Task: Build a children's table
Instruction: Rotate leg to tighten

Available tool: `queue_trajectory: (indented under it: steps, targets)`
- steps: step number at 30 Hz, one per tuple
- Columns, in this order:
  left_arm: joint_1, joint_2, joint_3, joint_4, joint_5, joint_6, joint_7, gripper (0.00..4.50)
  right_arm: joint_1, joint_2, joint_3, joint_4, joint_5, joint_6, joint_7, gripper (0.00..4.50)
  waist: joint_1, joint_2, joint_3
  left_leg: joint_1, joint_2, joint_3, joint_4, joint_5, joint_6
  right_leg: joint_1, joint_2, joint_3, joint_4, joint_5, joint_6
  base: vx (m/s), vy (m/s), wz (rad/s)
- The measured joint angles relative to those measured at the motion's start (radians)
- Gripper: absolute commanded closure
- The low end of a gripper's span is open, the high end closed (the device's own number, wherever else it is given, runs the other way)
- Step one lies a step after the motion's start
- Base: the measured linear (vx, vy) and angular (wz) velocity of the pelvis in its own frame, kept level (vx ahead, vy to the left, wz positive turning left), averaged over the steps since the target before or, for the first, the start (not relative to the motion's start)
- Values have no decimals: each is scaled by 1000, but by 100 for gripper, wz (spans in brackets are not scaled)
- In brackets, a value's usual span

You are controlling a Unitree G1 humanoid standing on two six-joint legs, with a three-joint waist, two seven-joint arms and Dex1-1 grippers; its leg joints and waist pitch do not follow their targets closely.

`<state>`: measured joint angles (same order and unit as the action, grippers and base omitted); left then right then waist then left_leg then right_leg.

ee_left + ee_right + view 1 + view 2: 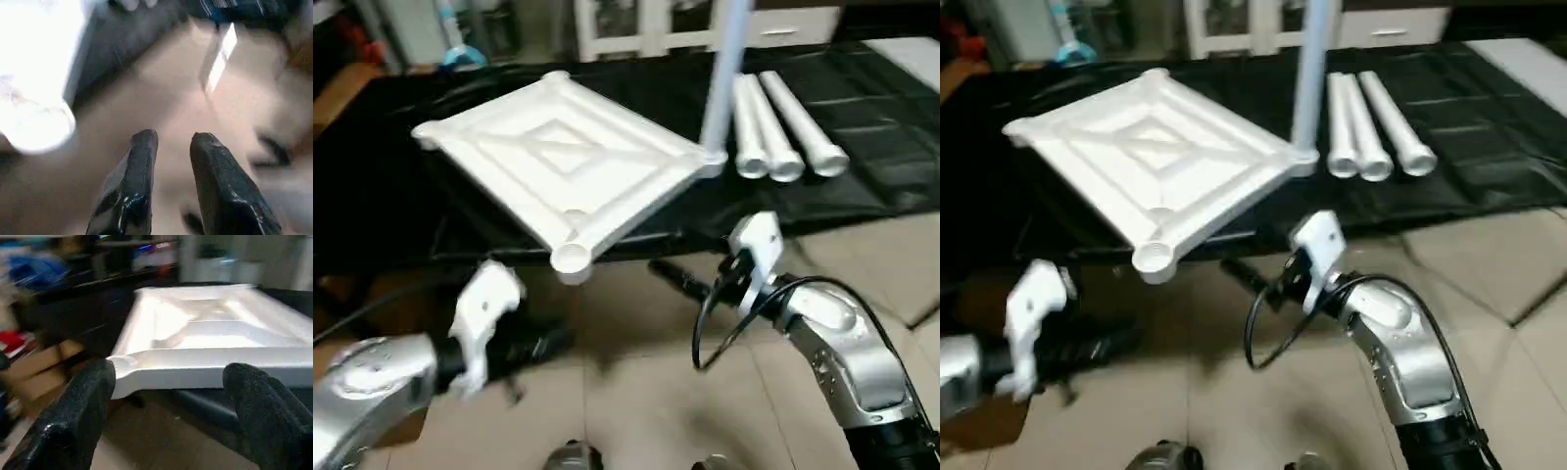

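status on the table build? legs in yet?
Done: one leg stands upright in a corner socket of the upside-down tabletop. In hand: nothing; the left gripper and right gripper are both empty, fingers apart, short of the tabletop's near edge. Left: three legs lying beside it on the black surface.

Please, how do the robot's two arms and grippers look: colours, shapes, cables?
Both forearms are rounded silver metal shells. Each wrist carries a white plastic bracket. The left gripper and right gripper have thick, glossy black tapered fingers. A black cable loops by the right wrist.
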<state>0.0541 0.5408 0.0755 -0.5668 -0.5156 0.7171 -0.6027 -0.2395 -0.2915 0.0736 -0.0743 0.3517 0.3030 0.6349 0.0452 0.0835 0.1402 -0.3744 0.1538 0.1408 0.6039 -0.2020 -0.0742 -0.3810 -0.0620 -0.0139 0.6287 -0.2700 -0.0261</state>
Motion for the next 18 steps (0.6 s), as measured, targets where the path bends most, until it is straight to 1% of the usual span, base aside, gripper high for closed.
queue_trajectory:
  steps: [2,3,4,5,6,7,8,9,10,11,12,13,14,15,16,17,18]
  targets:
    - [12,-16,8,7,7,-21,38,310,10,4,-7,-4,0,2,-19,64,-16,1,1,1,0,-1,-12,0,0,0,0,-6,-22,-2,3,-63,63,-22]
    - [39,-19,7,6,14,-31,50,310,26,4,-8,-14,-1,2,-23,64,-29,3,2,1,1,-2,-18,0,0,1,-1,-10,-35,-2,3,-62,60,-26]
    - [65,-26,4,5,21,-37,56,310,46,4,-8,-30,-1,3,-25,64,-40,4,3,1,1,-2,-23,0,0,1,-6,-19,-44,-2,3,-62,60,-26]
    - [84,-38,1,6,29,-42,65,310,61,4,-8,-37,-1,5,-26,64,-47,5,4,1,1,-2,-28,0,0,2,-13,-30,-51,-2,3,-57,56,-21]
    - [97,-51,-7,6,35,-50,74,310,70,4,-7,-43,-5,11,-29,64,-53,6,6,2,1,0,-32,0,0,1,-16,-37,-55,-2,4,-79,32,-13]
    - [98,-54,-11,6,39,-54,77,310,73,5,-6,-43,-8,13,-31,64,-55,8,9,-1,1,2,-37,0,0,3,-16,-46,-51,-3,4,-79,32,-13]
    - [97,-59,-12,6,41,-59,83,310,76,6,-6,-43,-9,14,-35,64,-54,8,10,0,3,8,-45,0,0,5,-17,-50,-37,-13,5,-143,-24,4]
    - [80,-73,-13,6,50,-73,89,310,94,11,-11,-52,-9,15,-46,64,-22,-4,5,0,9,51,-55,1,2,9,-27,-33,70,-75,0,-51,-125,23]
    - [72,-92,-2,-1,55,-90,96,310,79,12,-11,-49,-10,18,-54,64,-5,-37,0,5,9,82,-29,4,3,1,-26,8,85,-84,39,-51,-125,23]
    - [91,-111,-3,-1,60,-97,104,310,64,14,-5,-48,-11,19,-60,64,13,-28,0,1,11,61,5,-16,9,-8,-23,11,91,-74,52,30,-121,14]
    - [116,-119,-11,8,61,-97,110,310,50,20,-6,-50,-11,17,-65,64,18,-5,0,8,-10,-26,63,-11,22,-2,-11,2,84,-72,53,0,0,0]
    - [113,-119,-13,14,61,-98,117,310,49,25,-6,-54,-12,15,-69,64,17,13,-2,32,-17,-53,61,-22,13,-6,-4,-2,82,-70,50,0,0,0]
    - [94,-121,-10,23,67,-108,132,310,53,33,-6,-52,-13,14,-76,64,15,16,-2,35,-22,-46,45,-27,10,-8,-3,6,73,-61,41,-83,-11,21]
    - [77,-129,-3,32,80,-120,155,310,61,40,2,-46,-16,15,-83,64,9,13,0,30,-18,-37,25,-23,12,-8,10,20,48,-40,19,-111,-11,23]
    - [67,-139,1,45,91,-135,177,310,63,43,4,-44,-22,15,-88,64,3,12,0,28,-14,-30,16,-23,12,-6,12,23,29,-21,6,-111,-11,23]
    - [60,-152,6,60,102,-144,197,310,61,45,4,-44,-24,14,-93,64,-3,12,-1,27,-12,-24,13,-23,12,-2,12,23,14,-2,3,-102,24,12]
    - [58,-156,10,72,110,-149,213,310,59,46,3,-45,-27,14,-97,64,-14,12,-1,26,-12,-20,13,-23,12,1,8,23,7,8,5,-69,51,-3]
